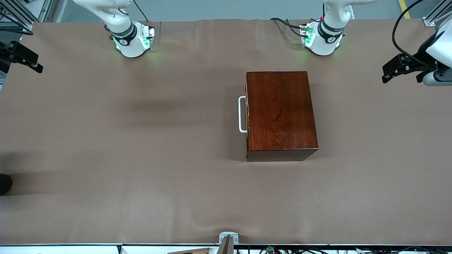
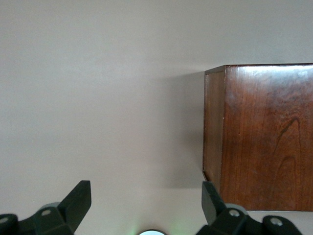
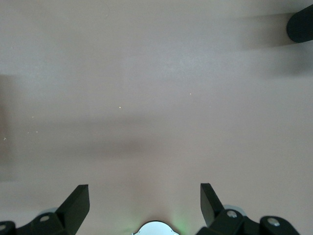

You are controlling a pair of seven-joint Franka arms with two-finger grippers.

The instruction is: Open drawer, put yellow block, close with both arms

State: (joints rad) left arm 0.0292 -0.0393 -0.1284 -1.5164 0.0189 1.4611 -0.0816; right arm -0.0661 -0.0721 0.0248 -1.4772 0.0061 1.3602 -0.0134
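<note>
1. On the table (image 1: 141,197), front view: dark wood box (image 1: 280,113) sits toward the left arm's end, drawer (image 1: 247,116) pushed in flush, white handle (image 1: 242,114) facing the right arm's end. Yellow block not visible in any view. Left gripper (image 1: 386,74) up at the left-arm edge of the table, right gripper (image 1: 37,67) up at the right-arm edge; both arms waiting, well apart from box. Finger gap hard to tell in this view.
2. Left wrist view: left gripper (image 2: 145,200) fingers spread wide apart, holding nothing, over bare cloth w/ box (image 2: 264,137) corner just beside one fingertip (image 2: 211,196).
3. Right wrist view: right gripper (image 3: 145,201) fingers spread apart, nothing between them, over bare table cloth (image 3: 156,98); dark rounded obj (image 3: 301,23) at frame corner, can't ID.
</note>
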